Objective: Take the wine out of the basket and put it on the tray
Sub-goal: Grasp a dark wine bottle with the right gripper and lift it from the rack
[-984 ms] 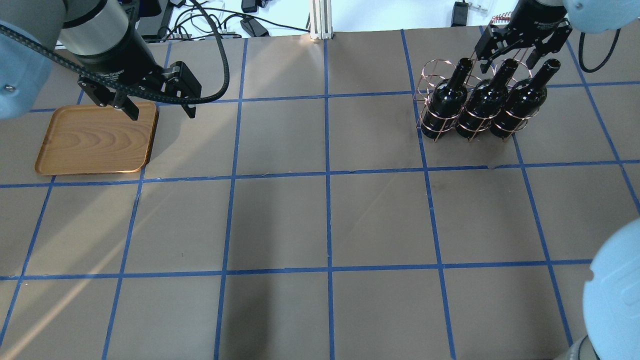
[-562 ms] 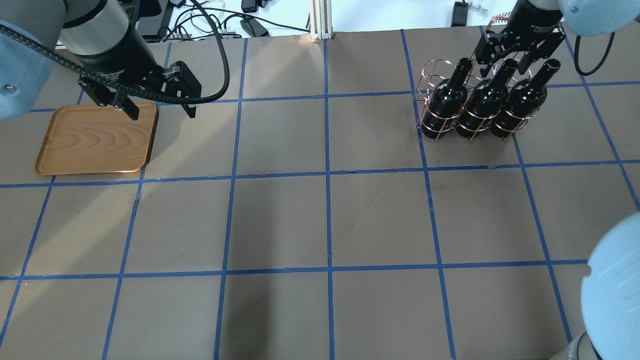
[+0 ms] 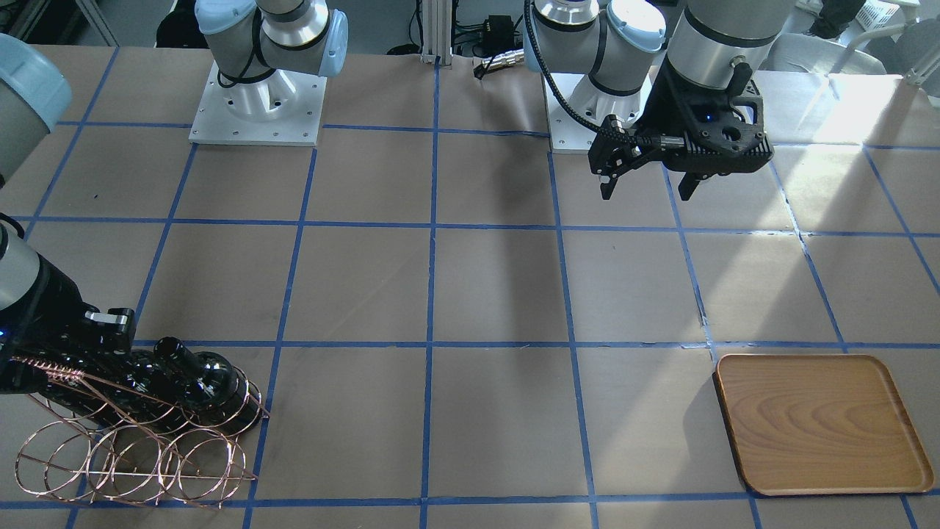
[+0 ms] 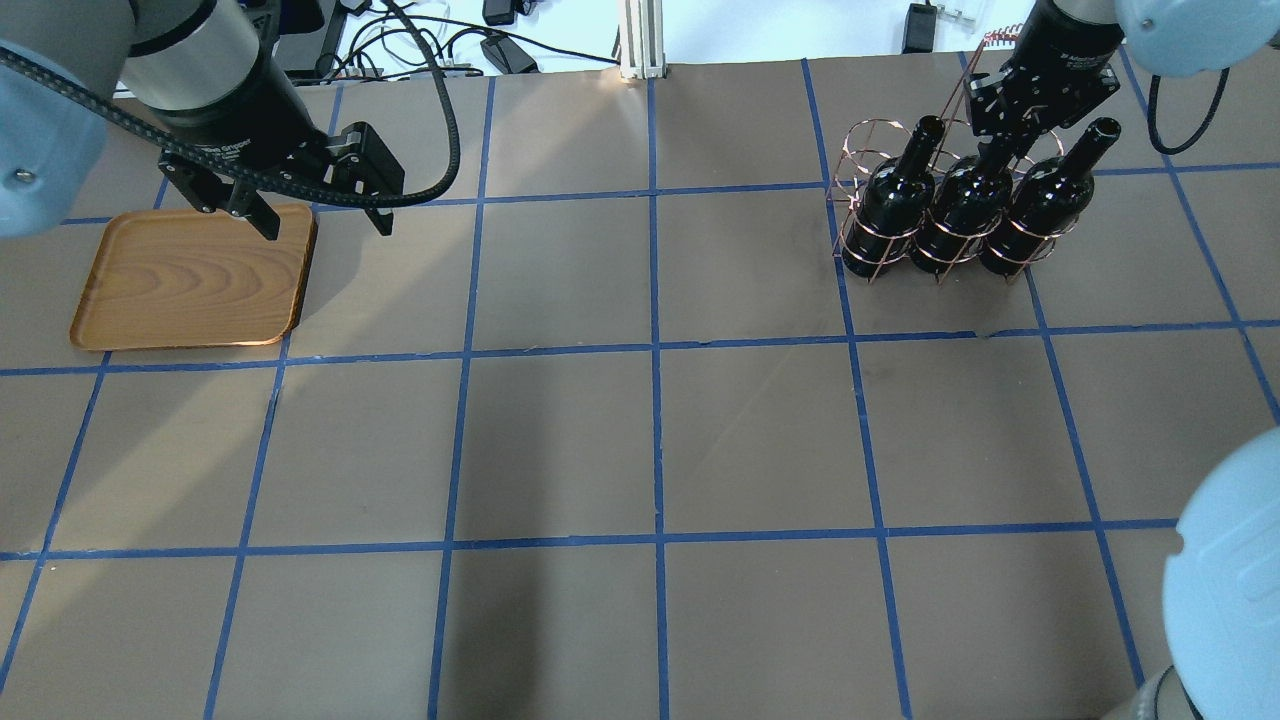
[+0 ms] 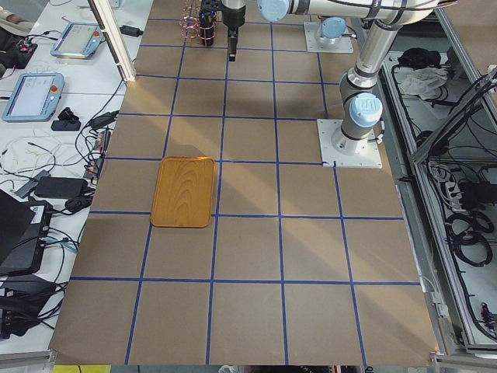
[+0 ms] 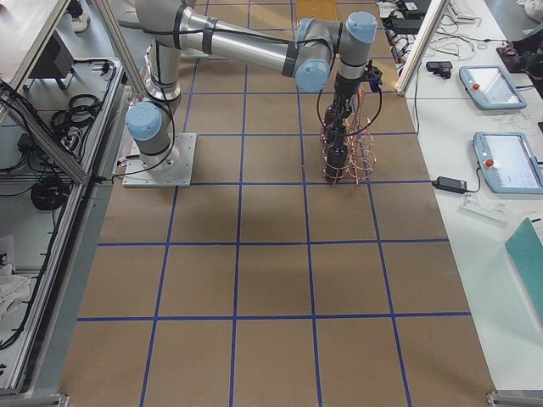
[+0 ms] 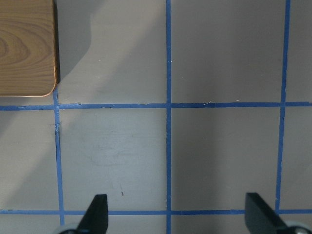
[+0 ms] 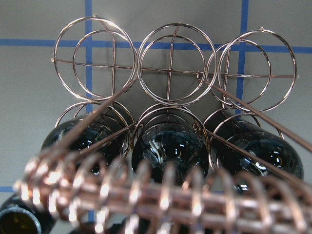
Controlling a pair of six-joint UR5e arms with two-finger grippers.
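Three bottles in basket (image 4: 862, 132); tray (image 4: 190, 275) bare. Right gripper (image 4: 1003, 145) apparently pinching middle bottle (image 4: 962, 215) neck; left gripper (image 4: 325, 228) spread wide.

Blue-taped table (image 4: 560, 440), cables (image 4: 430, 52), prob. tablets (image 5: 29, 95)

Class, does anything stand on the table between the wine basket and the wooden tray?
Nothing visible does: bare table lies between the wine, in its basket, and the tray. The left gripper hovers beside the tray.
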